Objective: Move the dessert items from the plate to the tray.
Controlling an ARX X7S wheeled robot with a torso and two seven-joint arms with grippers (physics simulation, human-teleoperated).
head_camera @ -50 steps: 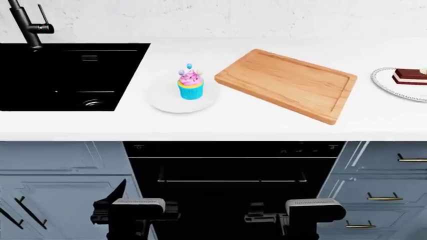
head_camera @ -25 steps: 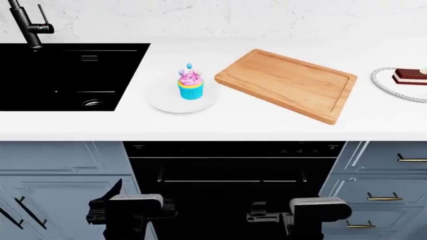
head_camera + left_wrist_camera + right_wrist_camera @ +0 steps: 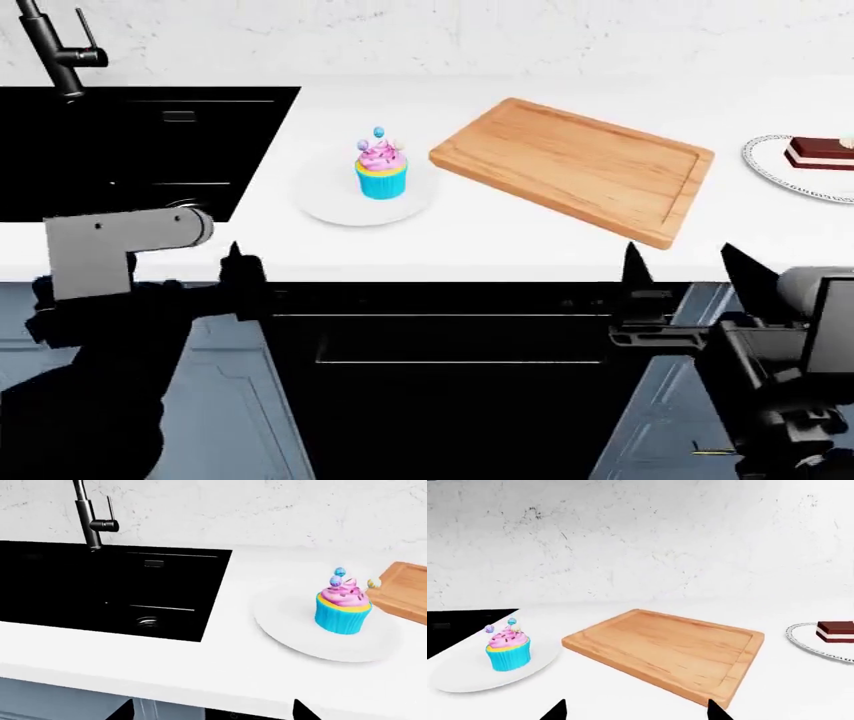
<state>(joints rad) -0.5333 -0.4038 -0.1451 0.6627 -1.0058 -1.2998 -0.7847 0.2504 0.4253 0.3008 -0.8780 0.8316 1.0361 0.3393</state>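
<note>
Your left gripper [image 3: 238, 262] and right gripper [image 3: 678, 262] hover at near counter edge, jaws apart, both empty. Cupcake [image 3: 380, 165] upright on white plate [image 3: 327, 200], just left of tray [image 3: 574, 165]. Cake slice [image 3: 817, 152] on patterned plate [image 3: 774, 170] at far right, apart from tray. Tray bare, lying askew. Black sink [image 3: 134, 150] far left, faucet [image 3: 60, 50] behind.

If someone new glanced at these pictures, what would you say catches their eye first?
Probably the cupcake, bright blue and pink on a white plate between the black sink and the tray. The tray lies bare at the counter's middle, and a chocolate cake slice sits on another plate at the far right edge.
</note>
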